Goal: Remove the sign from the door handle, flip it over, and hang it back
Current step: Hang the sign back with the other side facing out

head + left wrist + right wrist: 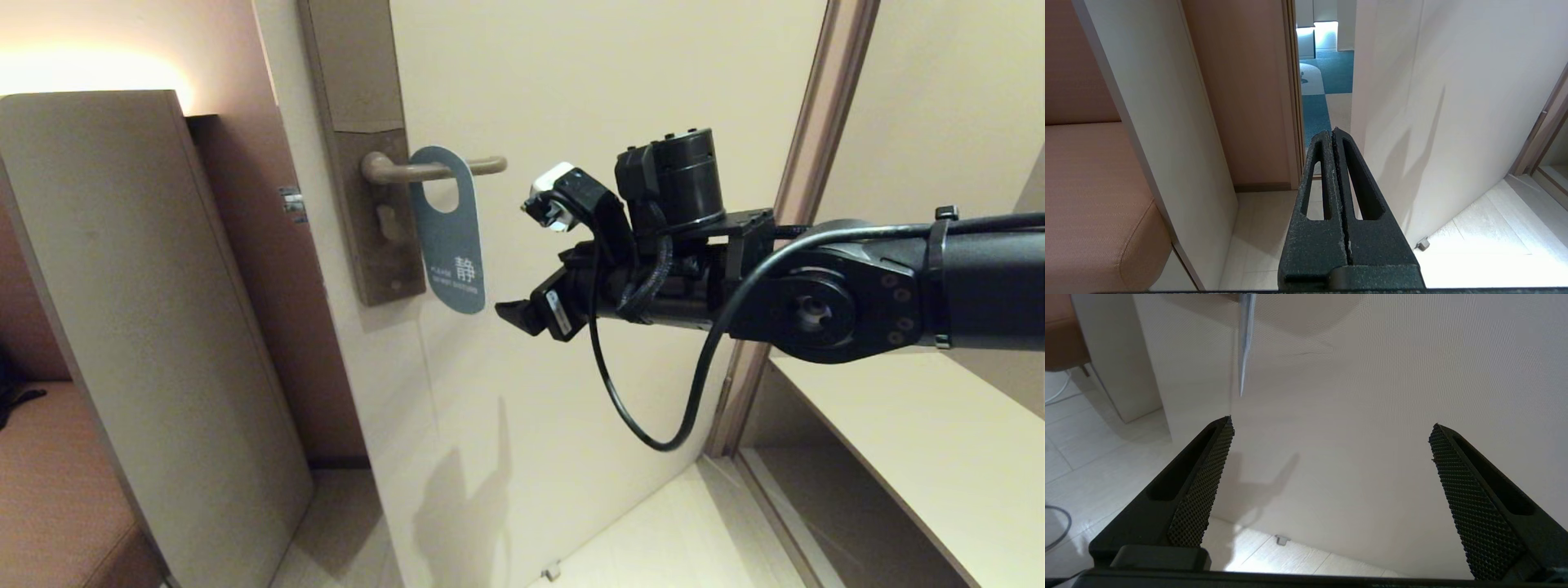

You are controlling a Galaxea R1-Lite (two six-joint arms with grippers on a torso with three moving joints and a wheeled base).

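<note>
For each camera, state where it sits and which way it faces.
Head view: on the head, facing the door; blue sign hangs on the door handle, right end effector nearby.
Left wrist view: behind the shut left end effector, facing the door's edge.
Right wrist view: behind the open fingers, beside the sign.
Shared: door, sign.

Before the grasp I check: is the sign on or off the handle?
On: the sign hangs by its hole on the door handle.

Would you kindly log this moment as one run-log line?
sign: hanging on door handle, blue face out | right end effector: open, empty, beside sign, not touching | left end effector: shut, parked, empty
</note>
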